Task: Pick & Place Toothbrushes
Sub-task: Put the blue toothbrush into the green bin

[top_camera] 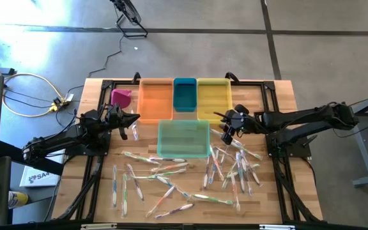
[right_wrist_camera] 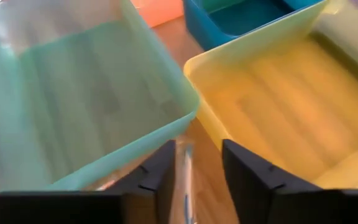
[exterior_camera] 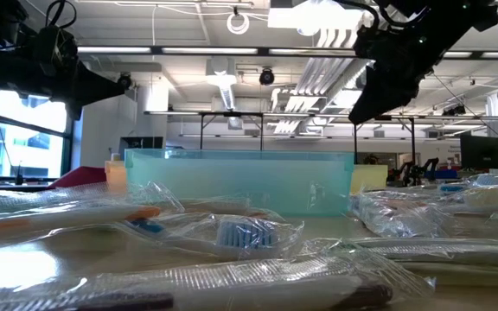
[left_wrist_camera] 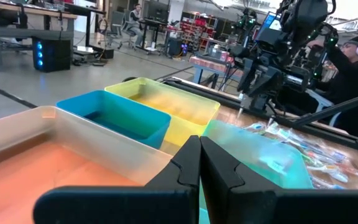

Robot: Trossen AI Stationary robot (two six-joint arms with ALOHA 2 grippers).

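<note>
My right gripper (right_wrist_camera: 196,167) hangs parted over the gap between green bin (right_wrist_camera: 73,93) and yellow bin (right_wrist_camera: 278,106); a toothbrush (right_wrist_camera: 187,180) shows between its fingers, whether gripped I cannot tell. My left gripper (top_camera: 133,121), shut, waits near the table's (top_camera: 280,96) left edge. Toothbrushes (top_camera: 171,182) litter the near half. No readable writing.

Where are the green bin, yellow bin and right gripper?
green bin (top_camera: 183,138): high view, bare floor of the bin.
yellow bin (right_wrist_camera: 272,99): right wrist view, bare floor of the bin.
right gripper (right_wrist_camera: 197,171): right wrist view, gap midway between its fingertips.
</note>
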